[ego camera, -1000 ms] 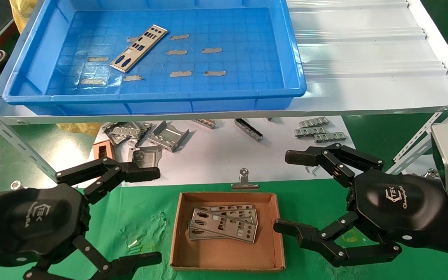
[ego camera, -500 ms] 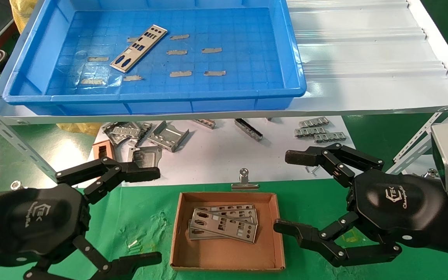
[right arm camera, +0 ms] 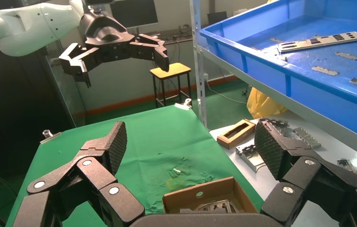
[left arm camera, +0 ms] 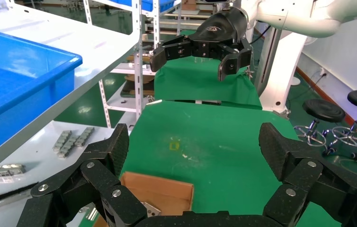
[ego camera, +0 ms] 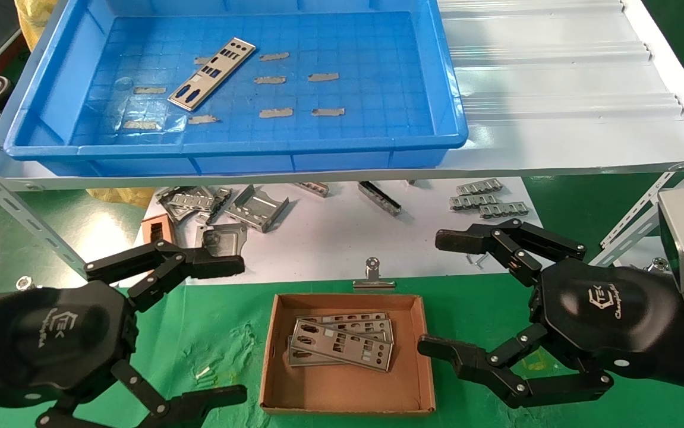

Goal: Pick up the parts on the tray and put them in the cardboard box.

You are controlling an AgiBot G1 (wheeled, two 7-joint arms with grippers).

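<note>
Change since a second ago: nothing has shifted; both my arms and every plate sit where they were.
Left end effector (ego camera: 196, 330): fingers spread wide, holding nothing, hovering over the green near-left part of the desk, just left of the cardboard box (ego camera: 347, 397).
Right end effector (ego camera: 445, 294): also spread wide and empty, hovering at the near-right of the desk, its lower finger close by the box's right wall.
Remaining plate (ego camera: 212, 74): one silver plate lies flat and slanted on the floor of the blue tray (ego camera: 235, 145), toward its far-left part, among small grey tape strips (ego camera: 276, 112).
Tray position: up on the white shelf (ego camera: 561, 89) along the far edge of the desk, above the level of the box.
Plates already delivered (ego camera: 342, 343): a small stack lies overlapping inside the box, near the middle of the desk's front edge.
Plate relative to my end effectors: well apart from both, farther away and higher; it lies more to the left, so the left arm looks the closer one.
Handling, as I judge it: thin, stiff, light sheet metal, smooth and likely slippery, with cutout edges that may snag; lying flush on the tray floor, it gives little to get under.
Where to grip: I would pinch across the narrow width near the middle of its length, so it stays balanced and does not swing.
Clutter to ignore: bent metal brackets (ego camera: 257, 208) on the white sheet behind the box.
</note>
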